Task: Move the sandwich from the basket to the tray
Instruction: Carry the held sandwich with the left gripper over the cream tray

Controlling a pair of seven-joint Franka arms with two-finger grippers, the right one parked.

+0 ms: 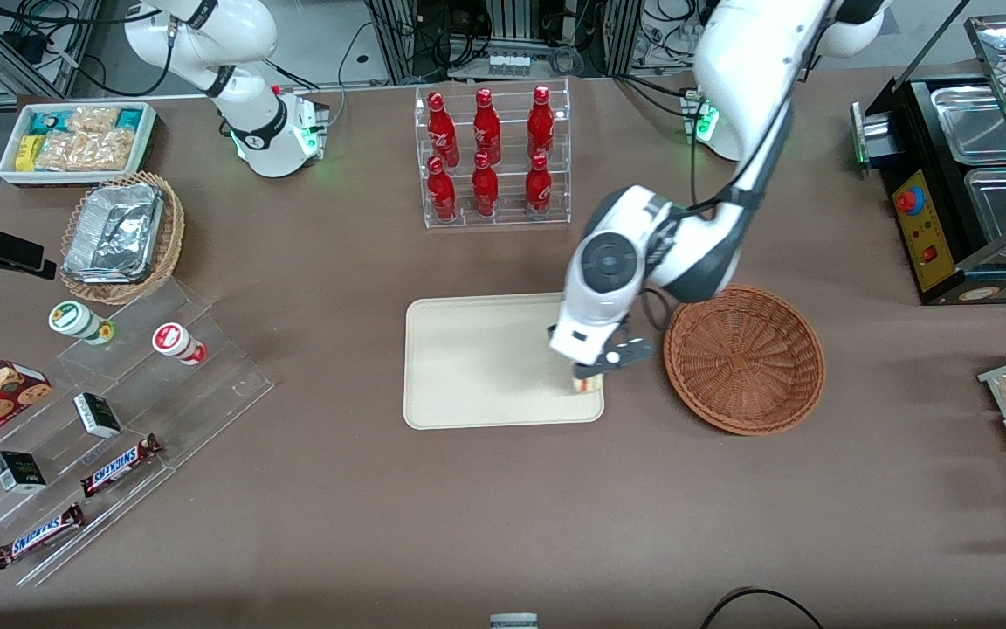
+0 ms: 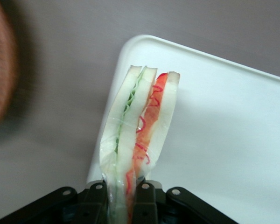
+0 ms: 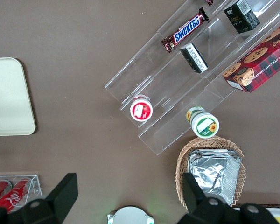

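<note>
Brown cloth covers a wide table stocked with snacks and drinks. Near its middle, the left arm's gripper (image 1: 592, 374) hangs over the corner of the cream tray (image 1: 477, 367) that lies closest to the basket (image 1: 743, 358). Its fingers are clamped on the sandwich (image 2: 139, 135), pinching the wedge at one end so the white bread and its green and red filling stick out past the fingertips. The sandwich is held up in the gripper, above the tray just inside its rim. The reddish woven basket stands empty just beside the gripper, toward the working arm's end of the table. The likely risk is the drop point: so near the rim, a released wedge could land on the edge and tip onto the cloth. Plastic wrap might also cling to a finger.
</note>
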